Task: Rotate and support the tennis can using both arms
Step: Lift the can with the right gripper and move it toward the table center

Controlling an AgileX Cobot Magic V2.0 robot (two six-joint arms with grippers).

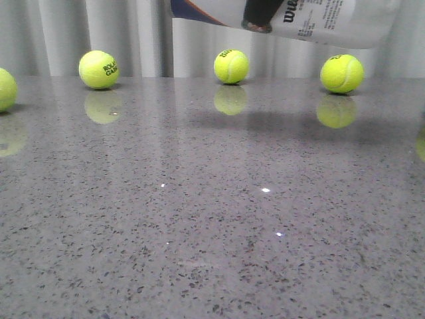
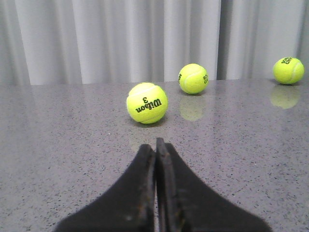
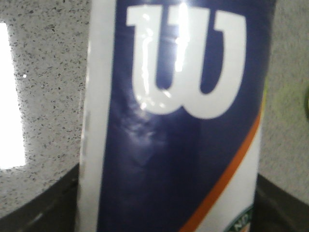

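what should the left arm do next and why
Probably open the left gripper and lift it toward the can. Its fingers are pressed together and low over the table, facing only loose balls. The can hangs in the air at the top of the front view, roughly level, and it sits between the right gripper's fingers alone, so it seems to lack a second support.
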